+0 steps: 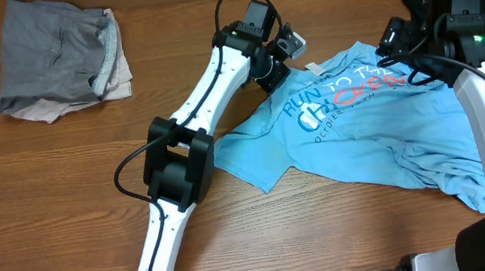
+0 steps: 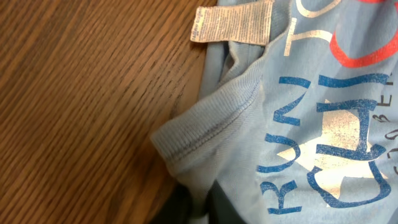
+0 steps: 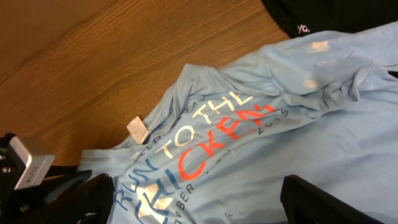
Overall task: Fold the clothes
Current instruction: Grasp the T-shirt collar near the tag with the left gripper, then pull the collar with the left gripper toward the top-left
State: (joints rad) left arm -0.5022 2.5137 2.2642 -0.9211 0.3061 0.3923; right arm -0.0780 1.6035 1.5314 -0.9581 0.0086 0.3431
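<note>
Over on the right half of the table (image 1: 51, 201): one blue shirt (image 1: 387, 138), spread out but bumpy, with red, white and blue letters facing up. Looks thin, soft and light. Probably flops and bunches when lifted, and slides a bit on the smooth wood. No stiff part, nothing to break. Best to grab at an edge: the neck band (image 2: 211, 124), a shoulder, a sleeve end or the bottom hem. Better with two far-apart grabs, to keep the cloth from sagging in the middle.

Left gripper (image 1: 291, 42) right at the neck band, next to the small white tag (image 2: 233, 25). Only a dark bit of it in its own camera, at the bottom, with cloth running down to it. Cannot tell if pinching the cloth or not. Right gripper (image 3: 205, 208) spread wide, holding nothing, over the chest of the shirt near the red letters.

Counting now. Blue shirt: one. Grey piece (image 1: 53, 52): one, in a loose pile at the far left corner, well apart from the shirt. Beige piece (image 1: 117, 75): one, poking out under the grey; maybe more hidden, hard to say. Black piece (image 3: 336, 15): one, at the top edge of the shirt, touching the blue cloth. Tag: one. Grippers: two.
</note>
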